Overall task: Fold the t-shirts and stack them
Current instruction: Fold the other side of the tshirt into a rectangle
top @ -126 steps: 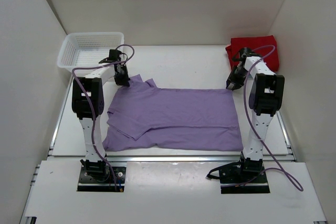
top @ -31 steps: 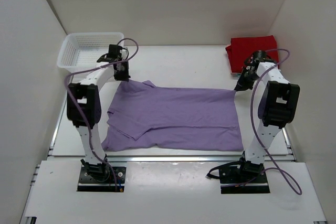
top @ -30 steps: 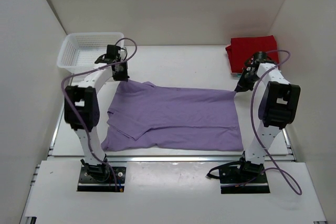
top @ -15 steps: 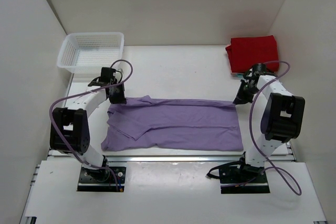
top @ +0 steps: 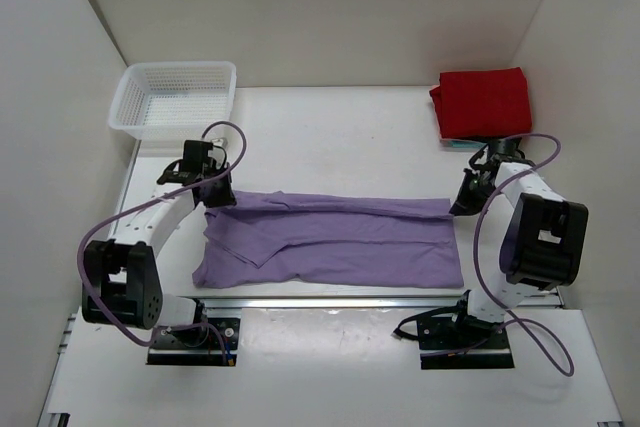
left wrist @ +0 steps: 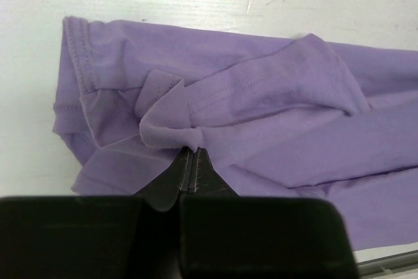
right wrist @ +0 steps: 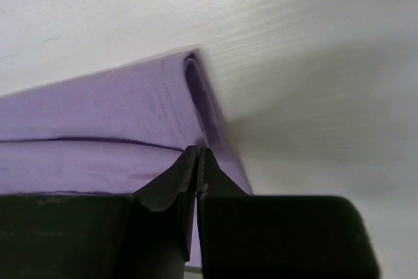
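Now you have both arms drawing the far edge of the soft lavender-purple t-shirt (top: 330, 242) toward you. Compared with 1 second ago, that edge has come a little forward over the white table (top: 330, 137), and the shirt shows as a somewhat narrower band. Your left gripper (left wrist: 191, 161) is pinched tight on a bunched corner by the sleeve, and your right gripper (right wrist: 198, 160) is clamped on the hem corner. By my judgement, fold 1 is roughly halfway across, with the held edge not yet at the near edge. The folded bright red t-shirt (top: 482, 102) waits at the far right corner, and the white plastic mesh basket (top: 172, 97) sits far left.
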